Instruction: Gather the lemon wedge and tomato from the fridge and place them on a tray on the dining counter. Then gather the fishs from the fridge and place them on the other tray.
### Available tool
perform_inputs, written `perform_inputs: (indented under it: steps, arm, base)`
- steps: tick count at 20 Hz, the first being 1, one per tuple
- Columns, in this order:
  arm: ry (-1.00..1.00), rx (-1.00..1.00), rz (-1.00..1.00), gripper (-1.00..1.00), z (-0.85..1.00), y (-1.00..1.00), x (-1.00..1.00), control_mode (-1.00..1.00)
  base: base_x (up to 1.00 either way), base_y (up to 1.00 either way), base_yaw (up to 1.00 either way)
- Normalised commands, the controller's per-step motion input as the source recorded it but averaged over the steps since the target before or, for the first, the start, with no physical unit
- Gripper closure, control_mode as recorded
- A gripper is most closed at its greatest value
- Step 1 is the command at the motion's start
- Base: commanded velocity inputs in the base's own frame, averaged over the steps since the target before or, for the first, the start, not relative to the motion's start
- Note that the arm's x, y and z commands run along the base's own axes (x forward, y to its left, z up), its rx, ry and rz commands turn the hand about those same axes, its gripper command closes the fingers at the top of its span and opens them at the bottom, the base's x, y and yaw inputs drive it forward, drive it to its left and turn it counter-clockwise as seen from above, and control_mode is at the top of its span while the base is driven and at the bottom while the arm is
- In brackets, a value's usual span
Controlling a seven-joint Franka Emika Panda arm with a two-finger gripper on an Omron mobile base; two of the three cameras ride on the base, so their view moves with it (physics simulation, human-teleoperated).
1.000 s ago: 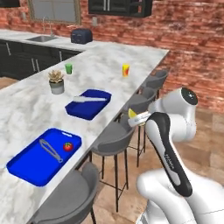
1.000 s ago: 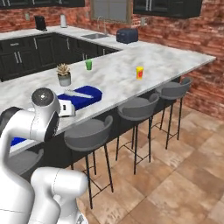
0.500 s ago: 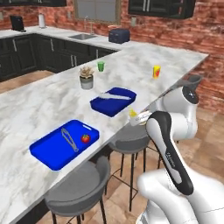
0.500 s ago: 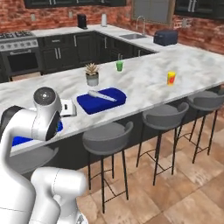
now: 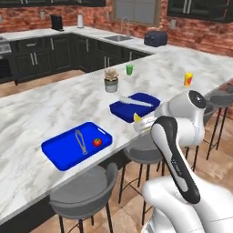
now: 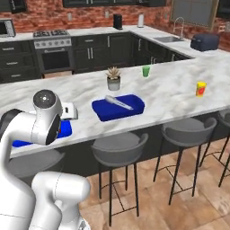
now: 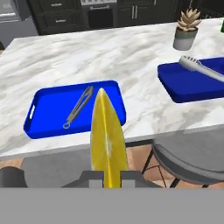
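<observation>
My gripper (image 7: 109,177) is shut on the lemon wedge (image 7: 107,139), a yellow crescent standing upright between the fingers. From the left base view the lemon wedge (image 5: 137,118) and gripper (image 5: 142,123) hang just off the dining counter's (image 5: 54,104) near edge, between the two blue trays. The nearer tray (image 5: 59,150) holds the tomato (image 5: 97,142) and a thin silver utensil (image 5: 81,141). In the hand view that tray (image 7: 48,116) lies straight ahead, behind the wedge. The other tray (image 5: 144,99) carries silver tongs (image 5: 132,102). Part of the fridge shows at the hand view's top left; the fishs are out of view.
Round grey stools (image 5: 84,193) (image 6: 119,150) line the counter's near side under the gripper. A potted plant (image 5: 110,80), a green cup (image 5: 129,69) and a yellow-and-red object (image 5: 188,79) stand further along the marble. Dark cabinets and a sink run along the back wall.
The whole scene has shifted in both base views, so the base has moved and the counter sits closer and more square-on. The gripper stays shut on the lemon wedge.
</observation>
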Motion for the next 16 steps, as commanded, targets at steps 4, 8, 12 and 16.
perform_inputs:
  steps: [4,8,12,16]
  arm:
    - [0.00,0.00,0.00,1.00,0.00,0.00,0.00,1.00]
    - [0.00,0.00,0.00,1.00,0.00,0.00,0.00,1.00]
    - [0.00,0.00,0.00,1.00,0.00,0.00,0.00,1.00]
    - [0.00,0.00,0.00,1.00,0.00,0.00,0.00,1.00]
  base:
    - [0.01,-0.57,0.33]
    - [0.00,-0.43,0.27]
    - [0.10,-0.34,0.21]
    - [0.14,-0.27,0.13]
